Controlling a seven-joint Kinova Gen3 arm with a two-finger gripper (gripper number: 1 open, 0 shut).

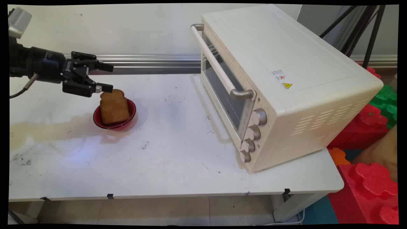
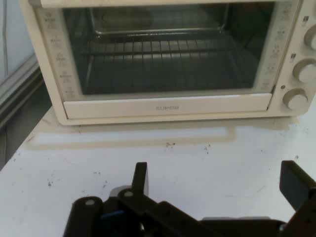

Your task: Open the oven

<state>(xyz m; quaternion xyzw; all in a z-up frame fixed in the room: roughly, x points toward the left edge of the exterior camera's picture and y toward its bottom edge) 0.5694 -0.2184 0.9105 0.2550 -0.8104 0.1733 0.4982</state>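
Note:
A brown slice of toast [image 1: 113, 107] stands tilted in a small red bowl [image 1: 132, 111] on the left part of the white table [image 1: 178, 152]. My gripper [image 1: 108, 77] hangs level just above and behind the toast, pointing right toward the oven, open with nothing between its fingers [image 2: 140, 177]. A cream toaster oven [image 1: 279, 82] stands at the right with its glass door [image 2: 170, 49] shut. In the hand view the oven fills the upper part, with a wire rack behind the glass. The toast and bowl do not show in the hand view.
The oven's long handle [image 1: 216, 62] and several knobs [image 1: 259, 117] face the gripper. Big red and green foam blocks [image 1: 375, 178] lie past the table's right end. A tripod [image 1: 365, 25] stands behind the oven. A brownish stain [image 1: 44, 128] marks the table left of the bowl.

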